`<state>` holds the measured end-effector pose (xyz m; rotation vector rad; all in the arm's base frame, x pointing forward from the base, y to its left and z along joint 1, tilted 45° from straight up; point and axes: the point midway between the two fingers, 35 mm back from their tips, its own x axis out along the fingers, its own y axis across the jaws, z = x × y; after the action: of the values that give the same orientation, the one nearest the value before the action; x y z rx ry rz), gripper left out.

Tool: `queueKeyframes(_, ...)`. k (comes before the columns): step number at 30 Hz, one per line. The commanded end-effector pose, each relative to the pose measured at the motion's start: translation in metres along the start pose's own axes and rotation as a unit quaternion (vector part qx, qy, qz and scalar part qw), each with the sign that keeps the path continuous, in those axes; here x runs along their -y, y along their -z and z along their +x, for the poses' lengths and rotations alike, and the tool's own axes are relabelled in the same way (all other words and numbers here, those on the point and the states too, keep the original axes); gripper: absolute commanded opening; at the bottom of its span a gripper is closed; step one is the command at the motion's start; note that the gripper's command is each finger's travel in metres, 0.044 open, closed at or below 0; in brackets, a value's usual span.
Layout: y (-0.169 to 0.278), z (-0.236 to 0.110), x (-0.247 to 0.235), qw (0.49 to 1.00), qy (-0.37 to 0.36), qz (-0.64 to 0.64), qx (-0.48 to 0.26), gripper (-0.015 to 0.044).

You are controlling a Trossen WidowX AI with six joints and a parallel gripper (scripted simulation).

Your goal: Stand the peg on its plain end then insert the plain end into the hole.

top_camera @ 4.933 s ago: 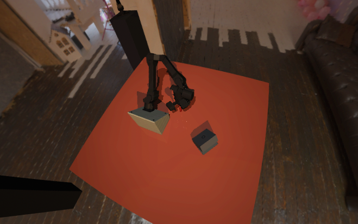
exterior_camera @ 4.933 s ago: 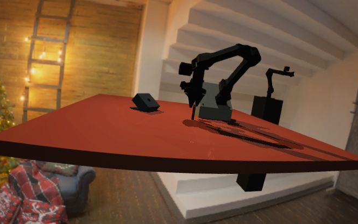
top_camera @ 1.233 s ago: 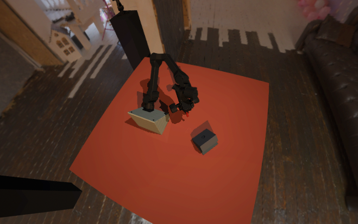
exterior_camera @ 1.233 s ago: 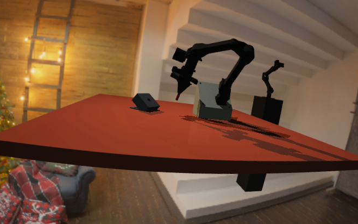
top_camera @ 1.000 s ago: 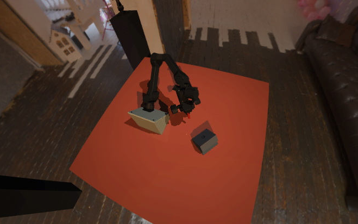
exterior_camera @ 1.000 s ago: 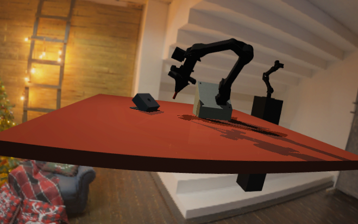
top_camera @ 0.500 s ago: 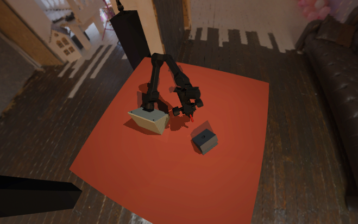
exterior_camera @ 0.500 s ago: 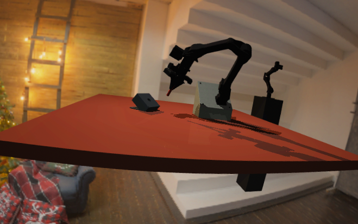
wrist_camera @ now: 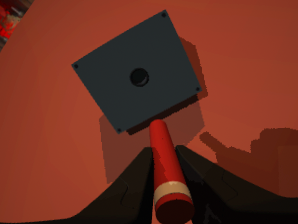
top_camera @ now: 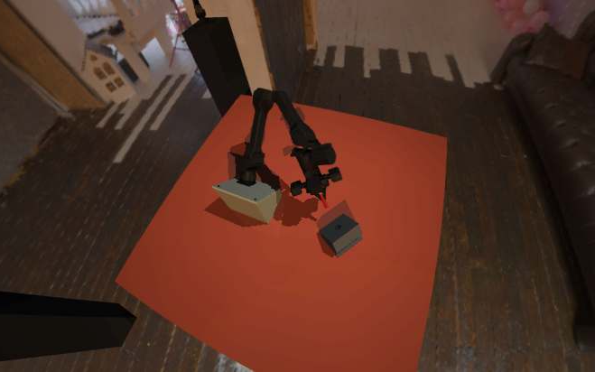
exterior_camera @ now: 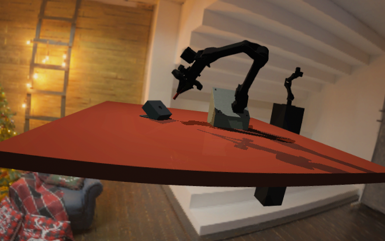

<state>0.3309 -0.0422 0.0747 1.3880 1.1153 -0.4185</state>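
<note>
Now red peg (wrist_camera: 165, 163) clamped in gripper (wrist_camera: 162, 169), plain end toward panel (wrist_camera: 136, 72), band nearest the wrist

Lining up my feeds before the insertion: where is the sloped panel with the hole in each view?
Top: sloped panel right of centre, just below the gripper.
Exterior: panel left of centre on the table, below the peg.
Wrist: panel upper centre, beyond the peg tip.
Shared landmark: the hole.

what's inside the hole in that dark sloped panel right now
The round hole in the dark grey sloped panel shows only darkness; its bottom is hidden. The red white-banded peg is outside it, held in the gripper.
</note>
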Motion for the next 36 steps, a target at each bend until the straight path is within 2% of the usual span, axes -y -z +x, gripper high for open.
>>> queueKeyframes(1,-0.009,0.002,-0.004,1.000,-0.008,0.016,0.016,0.0000)
queueKeyframes(36,-0.022,0.049,-0.011,0.999,-0.019,0.031,0.031,0.0000)
